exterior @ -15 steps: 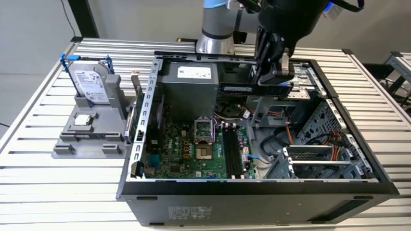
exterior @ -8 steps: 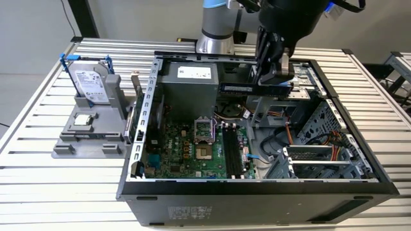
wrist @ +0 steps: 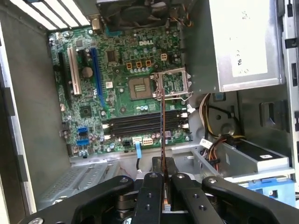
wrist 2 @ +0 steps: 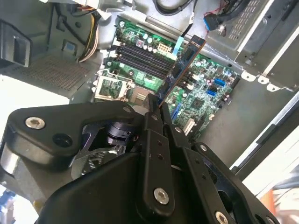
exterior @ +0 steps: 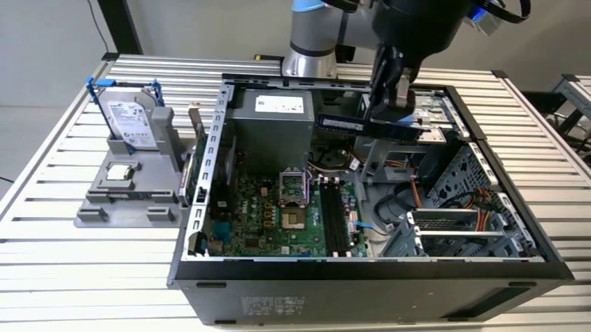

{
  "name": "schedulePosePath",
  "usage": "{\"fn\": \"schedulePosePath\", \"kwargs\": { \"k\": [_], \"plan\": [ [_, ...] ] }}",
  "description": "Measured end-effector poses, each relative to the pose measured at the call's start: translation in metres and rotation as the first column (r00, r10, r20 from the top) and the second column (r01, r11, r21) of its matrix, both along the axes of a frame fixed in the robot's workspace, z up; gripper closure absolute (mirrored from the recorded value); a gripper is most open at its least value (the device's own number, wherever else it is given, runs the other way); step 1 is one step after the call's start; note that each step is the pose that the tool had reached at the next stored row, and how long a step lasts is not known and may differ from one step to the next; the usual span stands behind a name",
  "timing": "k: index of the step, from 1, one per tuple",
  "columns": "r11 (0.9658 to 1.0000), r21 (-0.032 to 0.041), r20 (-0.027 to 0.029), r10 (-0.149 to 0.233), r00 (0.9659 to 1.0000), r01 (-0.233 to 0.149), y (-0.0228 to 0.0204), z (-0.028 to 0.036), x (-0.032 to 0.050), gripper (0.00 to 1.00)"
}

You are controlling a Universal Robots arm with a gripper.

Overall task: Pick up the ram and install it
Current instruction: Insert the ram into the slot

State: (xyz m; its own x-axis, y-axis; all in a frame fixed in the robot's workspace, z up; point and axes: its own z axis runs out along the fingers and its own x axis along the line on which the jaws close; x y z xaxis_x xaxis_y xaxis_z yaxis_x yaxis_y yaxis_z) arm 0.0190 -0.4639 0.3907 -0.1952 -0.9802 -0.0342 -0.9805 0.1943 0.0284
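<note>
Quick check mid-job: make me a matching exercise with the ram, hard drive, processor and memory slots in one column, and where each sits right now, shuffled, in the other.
Things:
1. ram
2. hard drive
3. processor
4. memory slots

Places:
A. lying flat on the grey holder
B. empty, on the motherboard
C. clamped in the gripper above the open case
D. standing upright in the grey holder

Pairs: 1-C, 2-D, 3-A, 4-B.
</note>
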Motion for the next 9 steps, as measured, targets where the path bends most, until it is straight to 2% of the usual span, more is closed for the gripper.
{"fn": "schedulePosePath", "kwargs": {
  "k": [4, 9],
  "plan": [
    [0.9985, 0.0000, 0.0000, -0.054, 0.9985, 0.054, 0.0000, 0.0000, 0.0000, 1.00],
    [0.9945, 0.0000, 0.0000, -0.105, 0.9945, 0.105, 0.0000, 0.0000, 0.0000, 1.00]
  ]
}}
